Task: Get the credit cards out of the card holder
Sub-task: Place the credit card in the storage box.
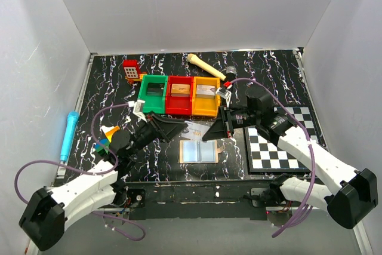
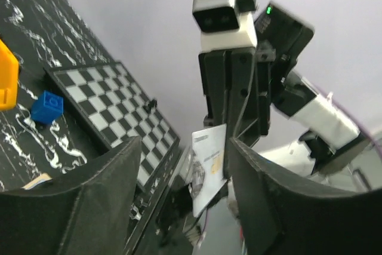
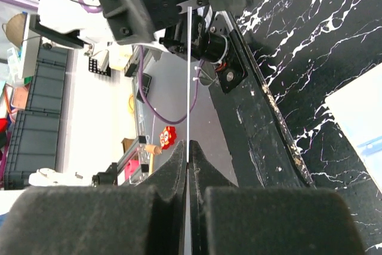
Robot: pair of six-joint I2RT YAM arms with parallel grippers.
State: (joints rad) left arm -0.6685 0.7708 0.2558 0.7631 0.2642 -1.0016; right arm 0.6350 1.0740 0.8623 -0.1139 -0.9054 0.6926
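The card holder lies open on the table, its pale blue two-panel inside facing up; a corner of it shows in the right wrist view. My right gripper is shut on a whitish credit card and holds it in the air above the holder's far edge. In the right wrist view the card shows edge-on as a thin white line between the closed jaws. My left gripper is open, its fingers on either side of the card's free end, not touching it.
Green, red and yellow bins stand in a row behind the holder. A checkered board lies at the right. Coloured blocks and a blue pen-like tool lie at the left. A microphone lies at the back.
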